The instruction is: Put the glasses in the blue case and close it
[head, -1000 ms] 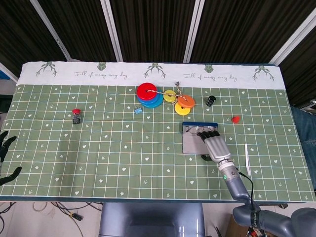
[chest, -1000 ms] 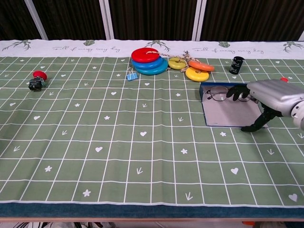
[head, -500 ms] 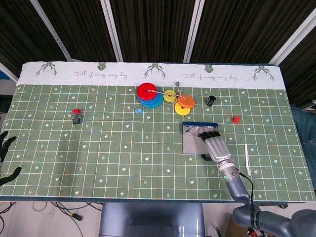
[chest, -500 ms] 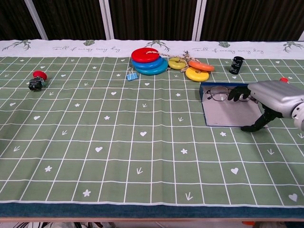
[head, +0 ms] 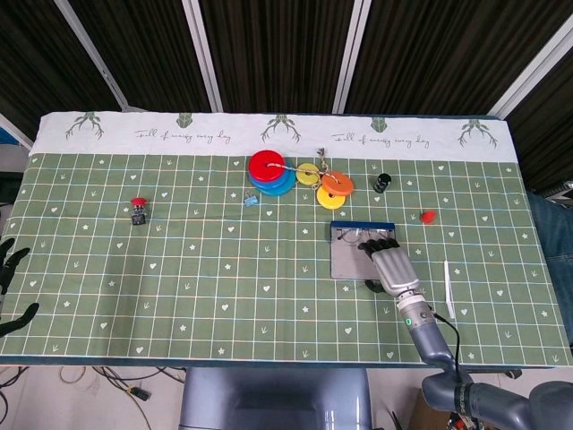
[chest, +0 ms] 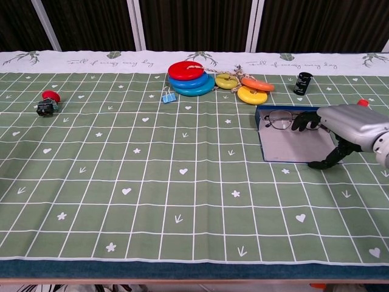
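Observation:
The blue case (head: 349,262) (chest: 282,146) lies open and flat on the green cloth, grey lining up. The thin-rimmed glasses (head: 347,236) (chest: 278,120) lie inside it along its far blue edge. My right hand (head: 387,264) (chest: 349,125) reaches over the case from the right. Its dark fingertips (chest: 302,120) touch the right end of the glasses, while its thumb points down to the cloth beside the case, well apart from them. My left hand (head: 11,269) shows only at the far left edge of the head view, fingers spread and holding nothing.
Behind the case sit stacked red and blue rings (head: 271,172), yellow and orange rings (head: 331,188) and a small black bottle (head: 382,182). A red cap (head: 427,216) and a white stick (head: 448,288) lie to the right. A blue clip (head: 252,201) and a red-topped button (head: 138,210) lie further left.
My right hand has held still over the case. The glasses and the case have stayed where they were.

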`<state>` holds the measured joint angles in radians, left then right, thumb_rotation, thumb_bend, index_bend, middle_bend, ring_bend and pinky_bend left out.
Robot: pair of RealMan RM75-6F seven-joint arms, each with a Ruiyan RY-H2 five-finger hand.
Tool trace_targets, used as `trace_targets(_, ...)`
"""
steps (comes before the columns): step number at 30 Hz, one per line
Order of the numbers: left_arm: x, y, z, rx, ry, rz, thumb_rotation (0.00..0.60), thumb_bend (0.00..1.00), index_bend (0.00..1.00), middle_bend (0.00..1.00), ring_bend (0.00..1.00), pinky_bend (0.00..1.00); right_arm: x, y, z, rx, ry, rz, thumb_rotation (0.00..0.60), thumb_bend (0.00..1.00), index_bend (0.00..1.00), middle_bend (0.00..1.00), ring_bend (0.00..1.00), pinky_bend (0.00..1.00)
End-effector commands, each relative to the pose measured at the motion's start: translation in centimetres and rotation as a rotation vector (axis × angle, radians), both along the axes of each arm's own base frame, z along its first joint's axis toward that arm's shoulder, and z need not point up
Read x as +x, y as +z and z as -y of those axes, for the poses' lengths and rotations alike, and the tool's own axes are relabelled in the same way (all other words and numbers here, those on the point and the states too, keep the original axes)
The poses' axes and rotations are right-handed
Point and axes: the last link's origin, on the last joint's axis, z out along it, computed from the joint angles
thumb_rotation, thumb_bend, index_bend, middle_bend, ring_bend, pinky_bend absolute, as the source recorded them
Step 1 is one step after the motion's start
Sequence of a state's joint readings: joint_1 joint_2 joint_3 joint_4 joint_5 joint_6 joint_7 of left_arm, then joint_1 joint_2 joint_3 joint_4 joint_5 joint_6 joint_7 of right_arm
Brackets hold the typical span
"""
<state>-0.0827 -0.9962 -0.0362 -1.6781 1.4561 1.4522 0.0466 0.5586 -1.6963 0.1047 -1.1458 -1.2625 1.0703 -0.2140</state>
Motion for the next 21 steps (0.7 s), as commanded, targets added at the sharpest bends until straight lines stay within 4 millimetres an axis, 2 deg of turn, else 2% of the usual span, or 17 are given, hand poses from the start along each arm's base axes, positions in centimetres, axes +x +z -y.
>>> trace_targets(1,-0.01,0.01,0.00,0.000,0.001,0.000,0.600,0.24,0.12,0.00,0.00,0.00,0.00,-0.03,-0.01,-0.002,-0.003,0.005,0.600,0.24,0.29,0.29,0.26,0.24)
trace_targets(8,-0.03,0.01,-0.01,-0.003,0.003,-0.001,0.600,0.24,0.12,0.00,0.00,0.00,0.06,-0.07,0.05,-0.011,-0.008,0.020,0.600,0.31,0.30,0.30,0.27,0.24)
trace_targets(21,-0.04,0.02,0.00,-0.005,0.006,-0.002,0.600,0.24,0.12,0.00,0.00,0.00,0.04,-0.03,0.10,-0.007,-0.005,0.025,0.600,0.36,0.32,0.30,0.28,0.24)
